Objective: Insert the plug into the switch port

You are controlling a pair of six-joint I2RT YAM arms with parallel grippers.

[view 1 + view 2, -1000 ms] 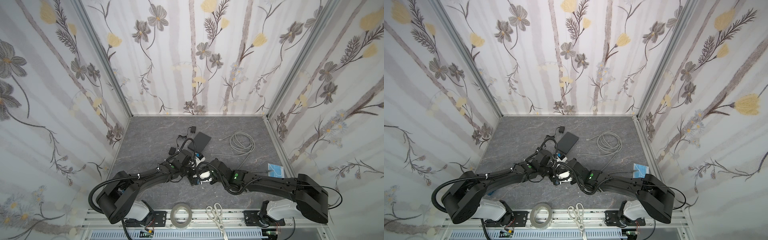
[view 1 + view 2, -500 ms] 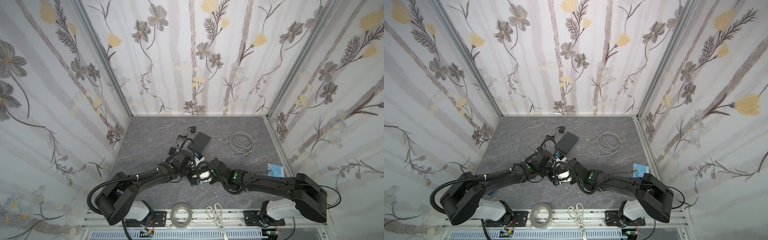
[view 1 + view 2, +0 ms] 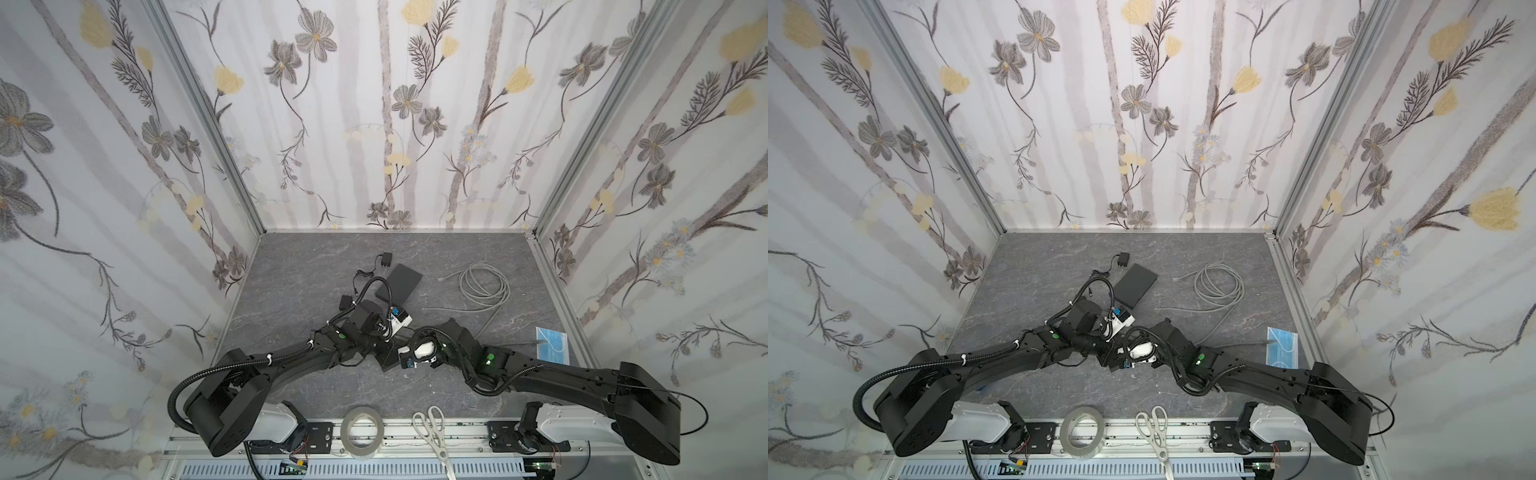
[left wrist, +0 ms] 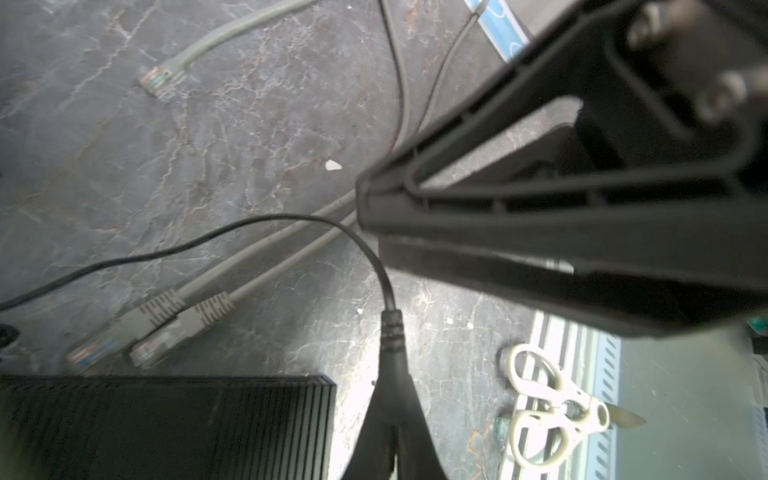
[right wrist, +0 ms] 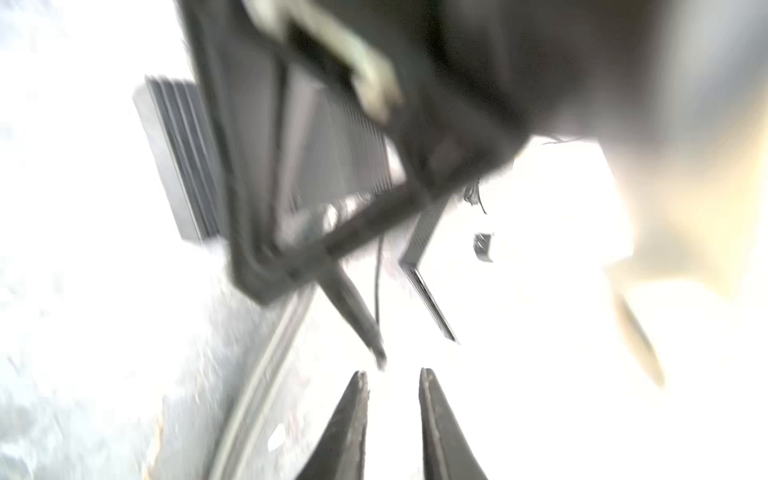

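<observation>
Plug (image 4: 392, 332): black barrel type on a thin black lead, clamped in the left tool (image 4: 392, 382) at mid-table, just beside the ribbed black switch (image 4: 166, 424). Right tool (image 5: 392, 382): fingers narrowly apart, nothing between them, close to the plug. Two grey network connectors (image 4: 178, 324) lie by the switch. Far right: coiled grey cable (image 3: 484, 286). Right: blue mask (image 3: 550, 345). Near rail: scissors (image 3: 432, 428), tape roll (image 3: 361, 432).

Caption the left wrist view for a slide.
Left hand shut on the black plug, near the ribbed black switch.
</observation>
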